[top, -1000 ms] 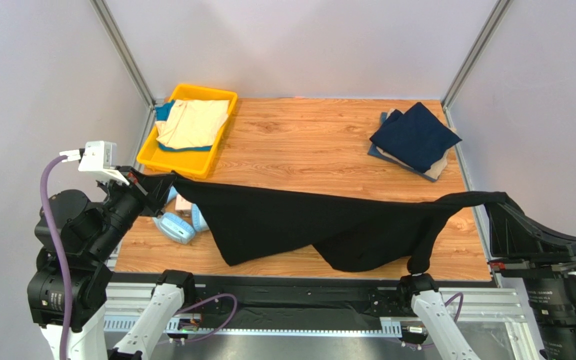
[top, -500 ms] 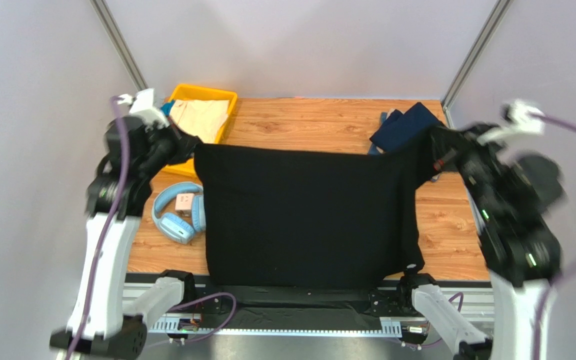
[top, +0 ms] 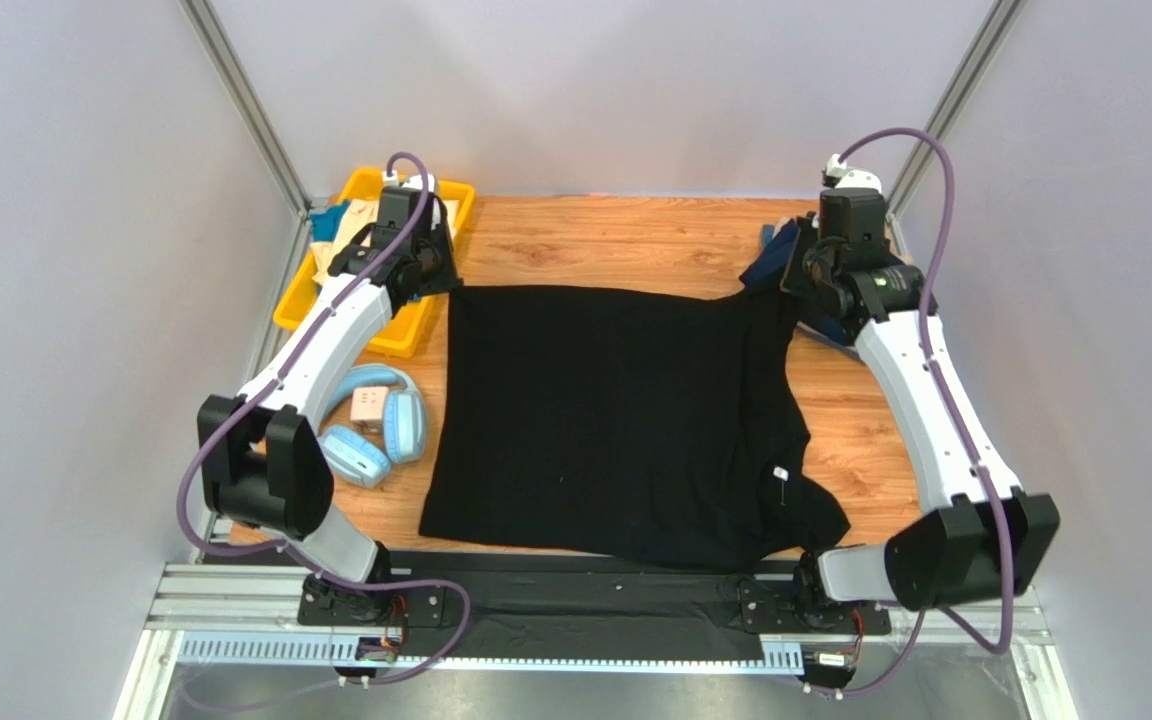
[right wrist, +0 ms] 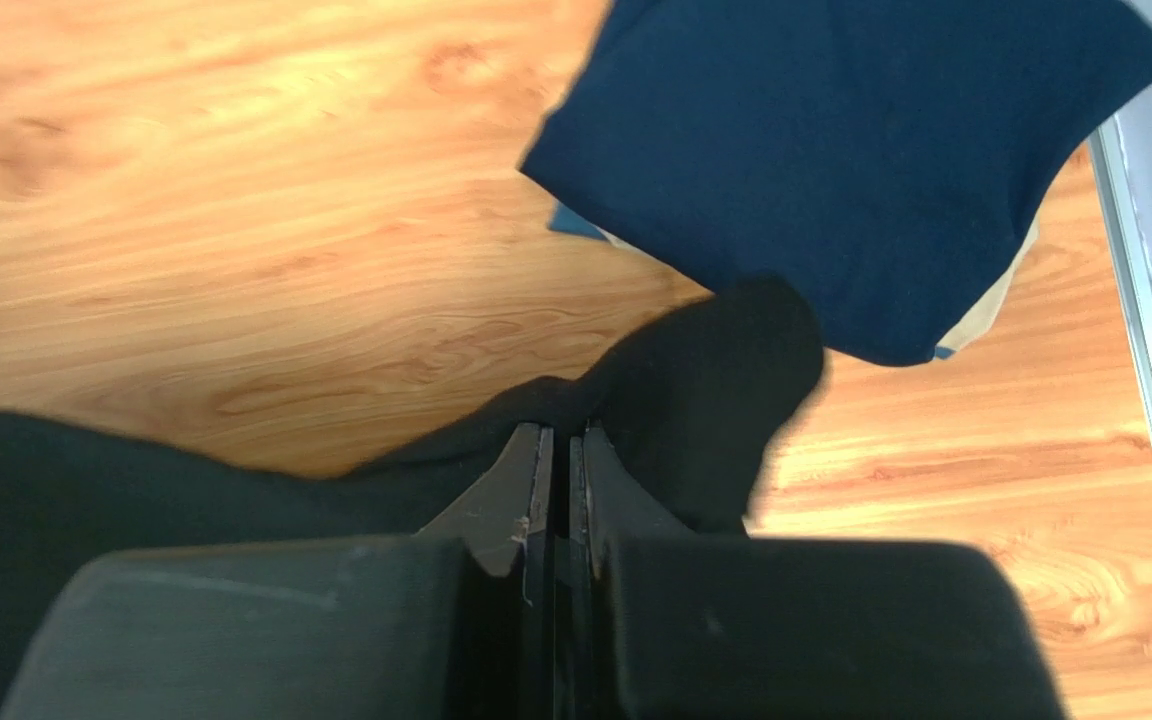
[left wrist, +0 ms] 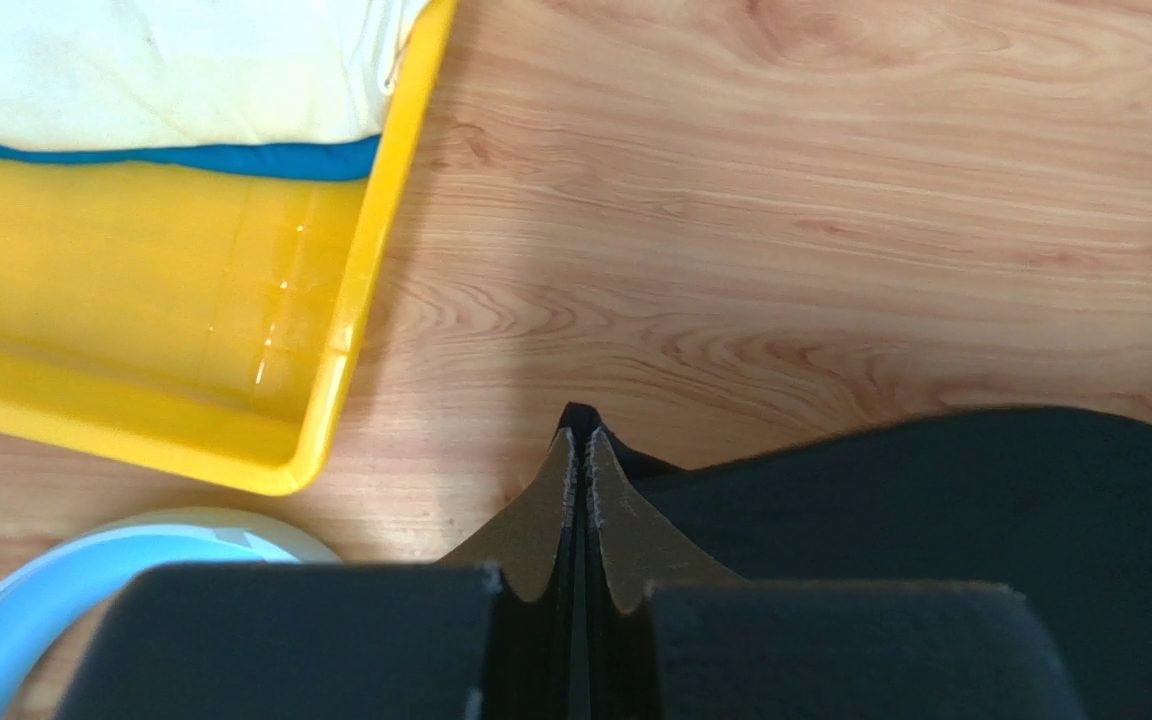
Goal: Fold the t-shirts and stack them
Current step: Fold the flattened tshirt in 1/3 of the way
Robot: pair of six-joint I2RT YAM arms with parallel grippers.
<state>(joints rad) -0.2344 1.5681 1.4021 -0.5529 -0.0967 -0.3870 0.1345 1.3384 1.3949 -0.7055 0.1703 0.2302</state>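
Yellow plastic marked the far left, where a yellow tray [left wrist: 372, 255] stood just to the left of the left fingers [left wrist: 567, 480], holding a cream t-shirt [left wrist: 162, 60] over a strip of blue cloth [left wrist: 162, 150]. Light-blue headphones [top: 372, 428] lay back toward the arm bases from those fingers, close to the cloth's edge but apart from it. The left fingers were pressed together on the far-left corner of the black t-shirt [top: 612, 420], well above the worktop [top: 612, 248]. That shirt hung spread between the two pairs of fingers and back toward the bases, its near hem at the worktop's near edge and one sleeve poking out on the right. The right fingers [right wrist: 537, 465] were likewise clamped on the far-right corner, where the black cloth bunched into a hump. Just beyond and to the right of them sat a folded navy t-shirt [right wrist: 853, 150] on a beige t-shirt [right wrist: 988, 308], the hump reaching its edge. Trouble seemed likeliest here: if the right fingers lifted or swung with cloth snagged between them, the hump could drag the navy stack askew. A release with the corner bunched would leave a crease for later folds. On the left, a sideways drift could knock the tray, and any tug toward the bases might slide the hem off the worktop.
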